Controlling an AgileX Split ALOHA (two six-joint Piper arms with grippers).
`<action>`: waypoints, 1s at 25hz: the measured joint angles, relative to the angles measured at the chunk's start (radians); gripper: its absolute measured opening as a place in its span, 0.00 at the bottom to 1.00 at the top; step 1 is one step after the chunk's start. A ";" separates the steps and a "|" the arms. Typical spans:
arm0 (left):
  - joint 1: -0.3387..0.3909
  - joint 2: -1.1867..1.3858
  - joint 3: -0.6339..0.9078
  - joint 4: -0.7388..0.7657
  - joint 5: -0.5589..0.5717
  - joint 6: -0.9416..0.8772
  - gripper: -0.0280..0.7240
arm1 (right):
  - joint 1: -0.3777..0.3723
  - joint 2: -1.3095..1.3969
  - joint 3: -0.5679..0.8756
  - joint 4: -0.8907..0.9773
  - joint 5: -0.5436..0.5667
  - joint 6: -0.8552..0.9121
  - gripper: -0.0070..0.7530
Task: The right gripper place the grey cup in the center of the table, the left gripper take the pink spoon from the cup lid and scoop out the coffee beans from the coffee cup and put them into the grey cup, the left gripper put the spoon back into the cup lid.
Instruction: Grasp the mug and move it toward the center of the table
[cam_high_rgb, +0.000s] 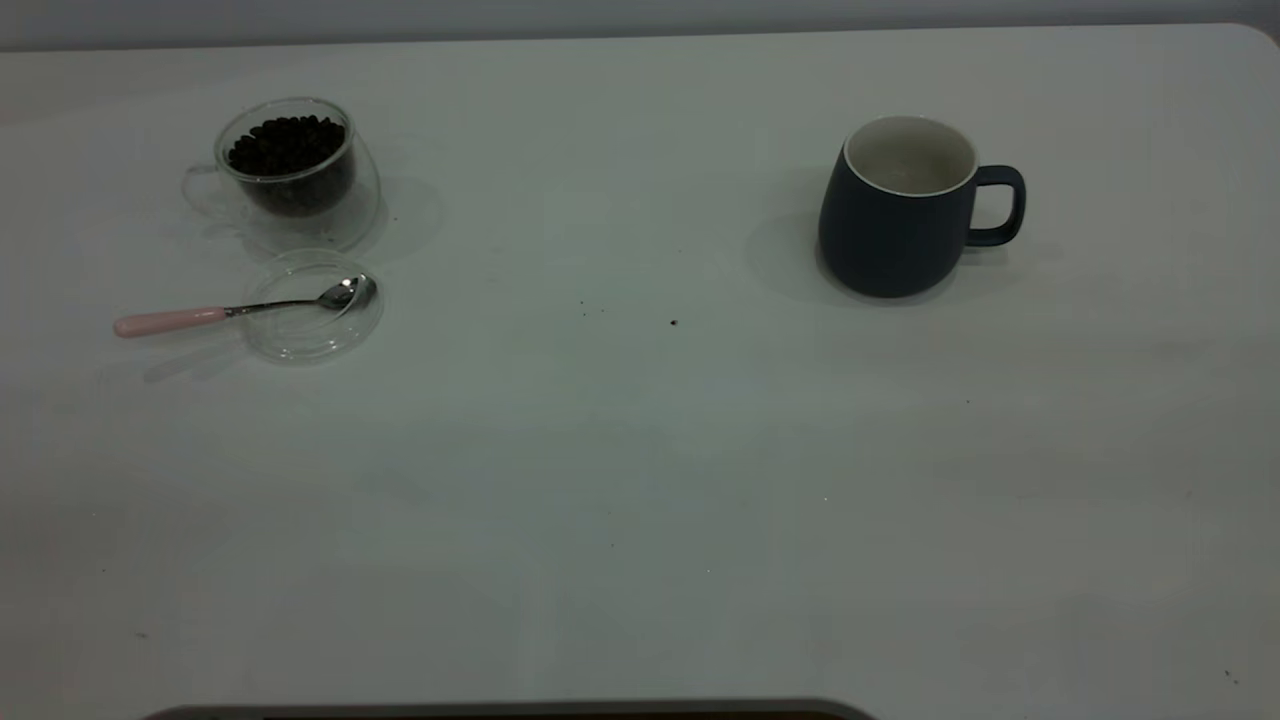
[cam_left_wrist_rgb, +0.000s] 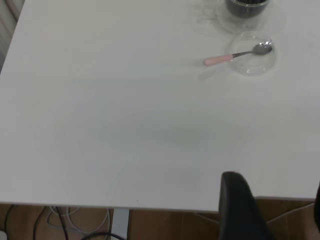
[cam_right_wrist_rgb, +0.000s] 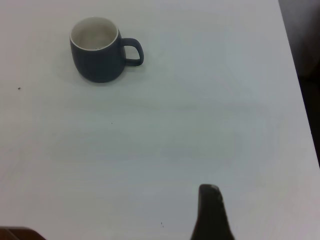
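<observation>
The grey cup (cam_high_rgb: 905, 208) stands empty at the table's (cam_high_rgb: 640, 500) right side, handle outward, untouched; step 1 has not begun. Both grippers hang back; both are open. Next, the right gripper (cam_right_wrist_rgb: 212, 212) must reach and grasp it.

The coffee cup (cam_high_rgb: 290, 170) was positioned at table (cam_high_rgb: 640, 480) left, the cup lid (cam_high_rgb: 312, 305) before it bearing the spoon (cam_high_rgb: 240, 309); the mug (cam_high_rgb: 905, 205) was positioned right.

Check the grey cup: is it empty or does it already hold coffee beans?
Empty. The grey cup stands upright, and both exterior and right wrist views show only its pale bare inside, with no beans.
</observation>
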 joint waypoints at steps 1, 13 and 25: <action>0.000 0.000 0.000 0.000 0.000 0.000 0.60 | 0.000 0.000 0.000 0.000 0.000 0.000 0.76; 0.000 0.000 0.000 0.000 0.000 0.000 0.60 | 0.000 0.000 0.000 0.004 0.000 0.000 0.76; 0.000 0.000 0.000 0.000 0.000 0.000 0.60 | 0.000 0.211 -0.022 0.148 -0.143 -0.027 0.76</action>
